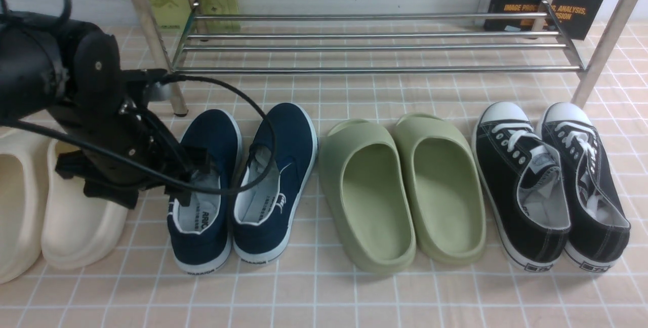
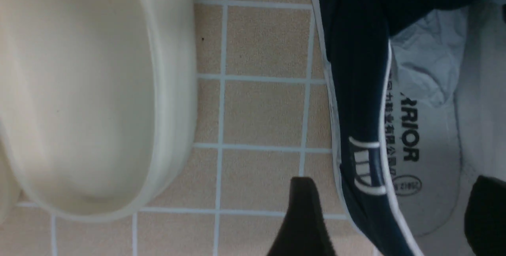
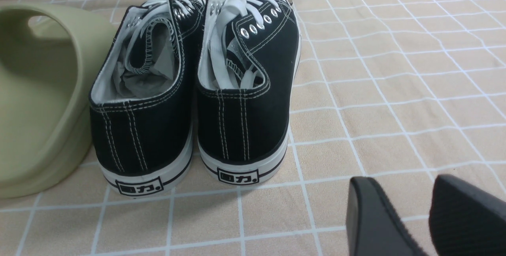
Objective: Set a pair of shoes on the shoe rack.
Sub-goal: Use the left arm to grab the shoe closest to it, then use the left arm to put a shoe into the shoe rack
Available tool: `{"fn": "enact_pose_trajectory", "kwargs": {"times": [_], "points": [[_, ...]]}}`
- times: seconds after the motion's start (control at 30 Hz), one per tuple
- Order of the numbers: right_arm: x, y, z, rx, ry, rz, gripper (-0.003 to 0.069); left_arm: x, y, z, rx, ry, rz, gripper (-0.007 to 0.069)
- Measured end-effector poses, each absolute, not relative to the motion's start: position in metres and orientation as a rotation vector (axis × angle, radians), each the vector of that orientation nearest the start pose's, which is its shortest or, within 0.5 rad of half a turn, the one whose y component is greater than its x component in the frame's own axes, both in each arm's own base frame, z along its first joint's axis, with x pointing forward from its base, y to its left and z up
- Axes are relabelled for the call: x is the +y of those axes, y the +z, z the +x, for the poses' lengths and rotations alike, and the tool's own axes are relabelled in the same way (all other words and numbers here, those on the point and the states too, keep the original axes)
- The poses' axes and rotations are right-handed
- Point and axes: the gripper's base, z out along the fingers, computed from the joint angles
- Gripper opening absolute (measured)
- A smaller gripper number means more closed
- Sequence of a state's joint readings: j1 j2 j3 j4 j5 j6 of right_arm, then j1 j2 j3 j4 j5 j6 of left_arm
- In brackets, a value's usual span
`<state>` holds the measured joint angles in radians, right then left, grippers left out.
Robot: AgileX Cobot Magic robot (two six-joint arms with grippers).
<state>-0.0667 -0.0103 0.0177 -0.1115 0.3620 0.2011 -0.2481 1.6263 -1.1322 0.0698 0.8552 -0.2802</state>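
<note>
My left tool, fingers spread, hovers astride the near side of one navy sneaker, left of its mate. Both sit on the floor at seven o'clock from the rack; neither is racked.

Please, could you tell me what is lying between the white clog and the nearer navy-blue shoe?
In the left wrist view, only bare tiled floor separates the white clog and the navy-blue shoe.
</note>
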Motion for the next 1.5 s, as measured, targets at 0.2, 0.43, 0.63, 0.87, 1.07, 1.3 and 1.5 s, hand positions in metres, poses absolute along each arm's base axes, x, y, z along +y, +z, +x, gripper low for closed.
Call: {"fn": "enact_pose_trajectory", "kwargs": {"times": [0.2, 0.43, 0.63, 0.87, 1.07, 1.3, 1.5], "points": [[-0.007, 0.175, 0.052, 1.842, -0.016, 0.178, 0.0238, -0.076, 0.204, 0.324, 2.904, 0.009, 0.026, 0.0466], [-0.007, 0.175, 0.052, 1.842, -0.016, 0.178, 0.0238, -0.076, 0.197, 0.324, 2.916, 0.027, 0.055, 0.0142], [-0.007, 0.175, 0.052, 1.842, -0.016, 0.178, 0.0238, -0.073, 0.215, 0.316, 2.901, 0.052, 0.119, 0.0045], [-0.007, 0.175, 0.052, 1.842, -0.016, 0.178, 0.0238, -0.066, 0.268, 0.293, 2.762, 0.018, 0.097, 0.0045], [-0.007, 0.175, 0.052, 1.842, -0.016, 0.178, 0.0238, -0.066, 0.310, 0.291, 2.632, -0.032, 0.071, 0.0045], [-0.007, 0.175, 0.052, 1.842, -0.016, 0.178, 0.0238, -0.067, 0.324, 0.329, 2.592, -0.096, 0.002, 0.0045], [-0.007, 0.175, 0.052, 1.842, -0.016, 0.178, 0.0238, -0.074, 0.301, 0.380, 2.634, -0.155, -0.007, 0.0045]]}}
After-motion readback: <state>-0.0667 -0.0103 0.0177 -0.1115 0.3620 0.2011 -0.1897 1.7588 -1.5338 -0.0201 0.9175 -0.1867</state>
